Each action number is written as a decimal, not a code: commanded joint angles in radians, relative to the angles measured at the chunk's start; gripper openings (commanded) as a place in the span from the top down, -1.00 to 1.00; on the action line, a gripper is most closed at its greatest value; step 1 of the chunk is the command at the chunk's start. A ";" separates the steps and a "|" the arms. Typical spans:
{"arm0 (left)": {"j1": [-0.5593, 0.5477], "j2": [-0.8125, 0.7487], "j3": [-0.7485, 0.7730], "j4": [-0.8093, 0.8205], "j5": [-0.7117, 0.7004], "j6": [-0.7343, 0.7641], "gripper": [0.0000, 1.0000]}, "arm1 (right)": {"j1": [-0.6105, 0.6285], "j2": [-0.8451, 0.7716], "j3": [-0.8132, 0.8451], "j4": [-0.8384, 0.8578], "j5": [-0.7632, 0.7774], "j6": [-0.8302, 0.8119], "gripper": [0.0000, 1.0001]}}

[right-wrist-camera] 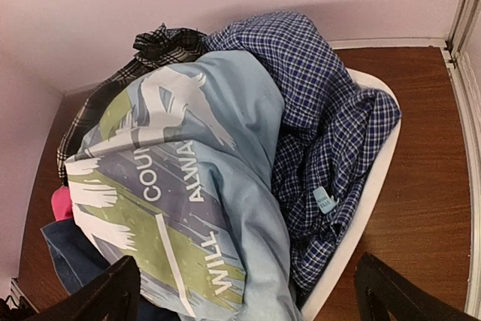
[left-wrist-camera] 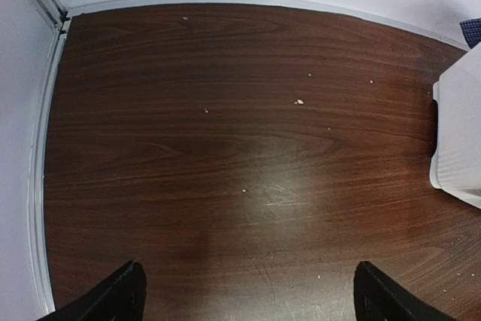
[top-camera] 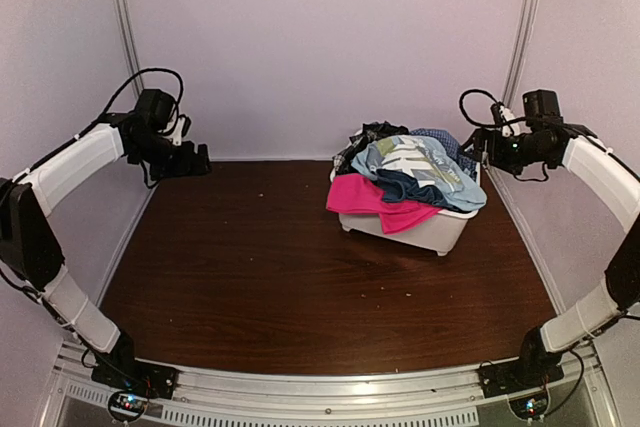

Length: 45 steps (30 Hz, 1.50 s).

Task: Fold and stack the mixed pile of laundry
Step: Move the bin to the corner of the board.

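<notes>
laundry: the mixed laundry pile (top-camera: 410, 172) sits heaped in a white plastic basket (top-camera: 442, 231) on the far right part of the wooden table (top-camera: 270, 277), spilling over the rim.
top layer: a light blue t-shirt (right-wrist-camera: 218, 163) with a green, grey and white print and white lettering lies across the heap.
right side: a blue small-check button shirt (right-wrist-camera: 316, 88) is bunched beside and partly under the t-shirt, against the basket's wall.
far side: a black-white plaid piece (right-wrist-camera: 161, 43) pokes out behind the t-shirt.
near-left side: a hot pink piece (top-camera: 365, 197) hangs over the basket's rim toward the table. dark navy pieces (top-camera: 410, 190) lie just above it, under the t-shirt.
left gripper (top-camera: 192, 160): raised over the far left of the table, well apart from the basket. jaws spread wide over bare wood, holding nothing.
right gripper (top-camera: 482, 147): raised just beside the pile's right edge, pointing at it. jaws spread wide, with the clothes below them and not gripped.
</notes>
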 commanded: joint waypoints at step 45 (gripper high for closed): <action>0.024 0.019 0.067 0.095 0.103 0.027 -0.95 | 0.410 0.454 0.160 -0.118 0.229 0.058 -1.00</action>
